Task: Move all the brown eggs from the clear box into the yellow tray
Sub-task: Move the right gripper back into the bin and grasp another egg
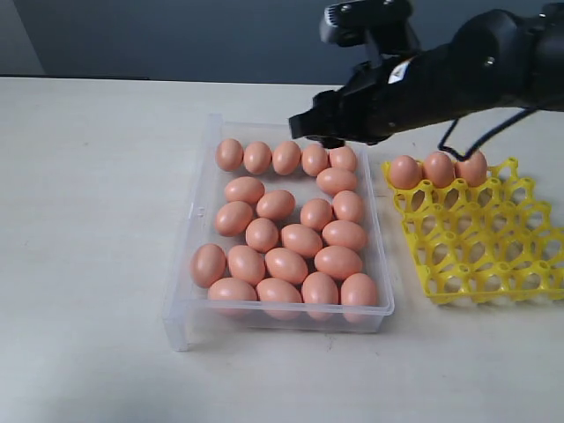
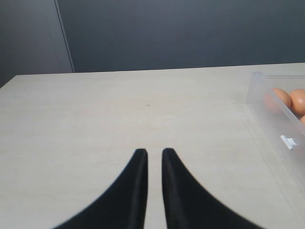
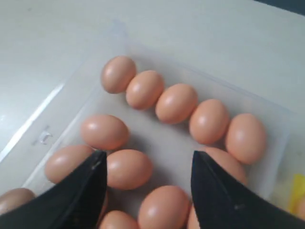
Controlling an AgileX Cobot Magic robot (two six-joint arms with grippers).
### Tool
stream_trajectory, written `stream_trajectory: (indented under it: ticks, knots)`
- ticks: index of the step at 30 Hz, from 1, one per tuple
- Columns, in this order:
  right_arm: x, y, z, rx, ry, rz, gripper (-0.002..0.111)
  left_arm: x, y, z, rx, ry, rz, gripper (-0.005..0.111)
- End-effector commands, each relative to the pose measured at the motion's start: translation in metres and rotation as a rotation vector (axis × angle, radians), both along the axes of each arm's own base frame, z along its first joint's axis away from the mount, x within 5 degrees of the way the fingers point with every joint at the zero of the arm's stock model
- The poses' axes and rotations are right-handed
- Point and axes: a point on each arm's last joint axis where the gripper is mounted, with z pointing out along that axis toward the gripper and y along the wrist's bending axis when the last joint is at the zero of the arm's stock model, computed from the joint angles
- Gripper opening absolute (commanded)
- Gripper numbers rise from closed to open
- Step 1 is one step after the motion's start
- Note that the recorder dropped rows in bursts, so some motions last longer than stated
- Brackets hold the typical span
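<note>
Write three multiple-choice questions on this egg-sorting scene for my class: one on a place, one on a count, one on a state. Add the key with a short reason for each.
1. In the exterior view, where is the yellow tray relative to the clear box?
A. To its left. B. Inside it. C. To its right.

2. How many eggs sit in the tray?
A. Three. B. None. C. Six.

3. How is the right gripper?
A. Shut on an egg. B. Open and empty, over the box. C. Resting on the tray.

Key: 1 C, the tray lies beyond the box's right wall. 2 A, three eggs sit in the tray's far row and every other cup is bare. 3 B, the wrist view shows its jaws apart, gripping nothing.
</note>
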Motion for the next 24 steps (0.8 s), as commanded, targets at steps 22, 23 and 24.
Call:
stream_trajectory:
  ticks: [22,23,24]
  knots:
    - [0.067,0.076,-0.094,-0.040,0.681,-0.186,0.053,0.000,0.000,-0.001,0.000,-0.006,-0.002,0.012]
    - [0.067,0.075,-0.099,-0.048,0.696,-0.190,0.053,0.000,0.000,-0.001,0.000,-0.006,-0.002,0.012]
    - [0.066,0.075,-0.104,-0.054,0.712,-0.198,0.053,0.000,0.000,-0.001,0.000,-0.006,-0.002,0.012]
